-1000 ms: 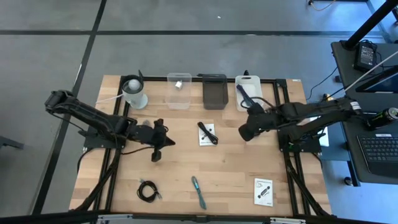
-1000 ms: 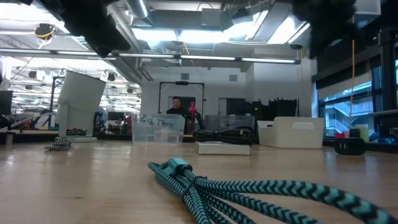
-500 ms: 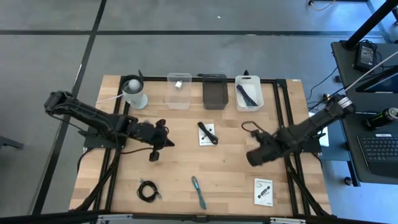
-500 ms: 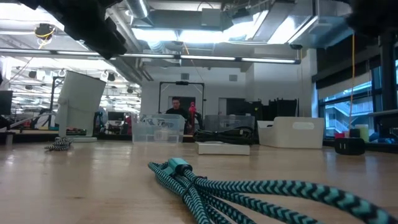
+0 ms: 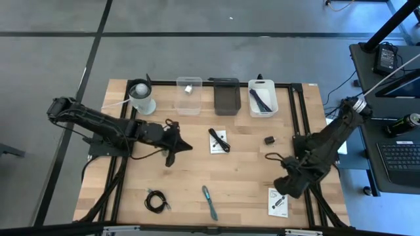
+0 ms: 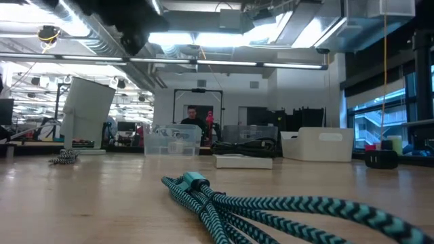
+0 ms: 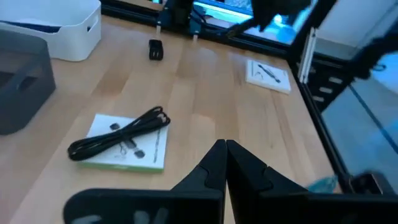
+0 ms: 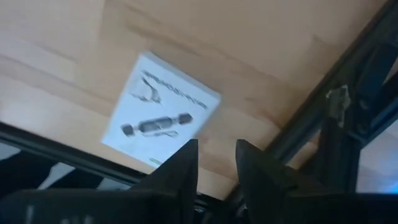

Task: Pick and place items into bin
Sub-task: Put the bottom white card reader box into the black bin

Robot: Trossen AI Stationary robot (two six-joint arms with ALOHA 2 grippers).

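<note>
— Wooden worktop (image 5: 243,170), four bins on the far edge. Where's the right hand (image 8: 214,163)?
— Near the front right corner, fingers slightly spread, empty, above a white card (image 8: 160,110).
— Left hand (image 7: 225,155)?
— Pressed together, mid-worktop, left of the cable card (image 7: 127,141).
— Other items?
— Black coil (image 5: 155,200) and teal pen (image 5: 209,202) by the front edge.

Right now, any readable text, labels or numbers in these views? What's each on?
No text can be read in any view.
White card with a black part near the right gripper: lines of print, too blurred to read.
White-and-green card under the black coiled cable: small marks, illegible.
White card at the table's far corner: too small.
</note>
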